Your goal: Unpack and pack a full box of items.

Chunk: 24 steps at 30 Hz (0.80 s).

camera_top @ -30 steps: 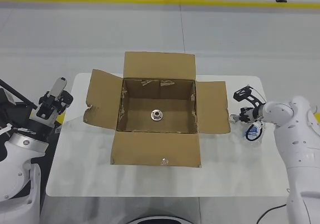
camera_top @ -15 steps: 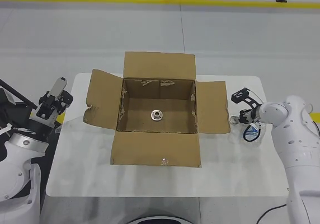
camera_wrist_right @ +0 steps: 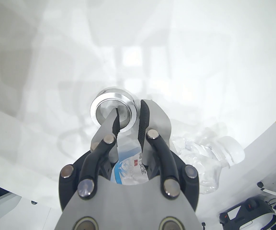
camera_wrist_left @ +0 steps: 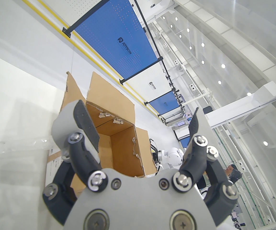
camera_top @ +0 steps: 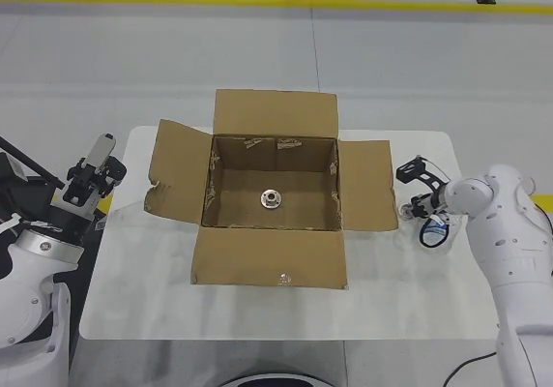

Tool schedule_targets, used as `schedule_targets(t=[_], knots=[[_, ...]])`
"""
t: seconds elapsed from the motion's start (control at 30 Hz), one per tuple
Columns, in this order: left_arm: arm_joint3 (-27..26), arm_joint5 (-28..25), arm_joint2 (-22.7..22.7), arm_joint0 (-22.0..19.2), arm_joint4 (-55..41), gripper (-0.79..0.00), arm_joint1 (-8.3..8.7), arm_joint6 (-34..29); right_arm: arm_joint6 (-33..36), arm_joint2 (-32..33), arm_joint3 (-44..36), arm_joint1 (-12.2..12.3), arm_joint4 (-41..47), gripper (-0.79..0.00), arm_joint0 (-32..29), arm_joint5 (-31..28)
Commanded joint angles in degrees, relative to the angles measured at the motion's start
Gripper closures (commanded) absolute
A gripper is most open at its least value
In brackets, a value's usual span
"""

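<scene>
Fingers (camera_wrist_left: 87, 125) of the left gripper (camera_wrist_left: 138, 113) stand wide and empty, off the table (camera_top: 160, 310) edge. Box (camera_top: 272, 259) lies open in the middle. Right gripper (camera_wrist_right: 129, 112) is closing on only the wall of a ring (camera_wrist_right: 99, 107), beside a bottle (camera_wrist_right: 207, 154). Such a thin hold on smooth metal may slip, I think, and the ring could roll away.

The box (camera_top: 275, 126) is matt brown cardboard. The ring (camera_wrist_right: 111, 93) is polished, shiny metal. The bottle (camera_wrist_right: 200, 159) is clear, crinkled plastic.
</scene>
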Motion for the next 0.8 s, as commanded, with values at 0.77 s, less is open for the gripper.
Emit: schedule_targets(t=[0.77], knots=[[0.0, 0.0, 0.0, 0.0, 0.0, -0.785, 0.00, 0.0, -7.0, 17.9, -25.0, 4.9, 21.1, 0.000, -9.6, 4.2]])
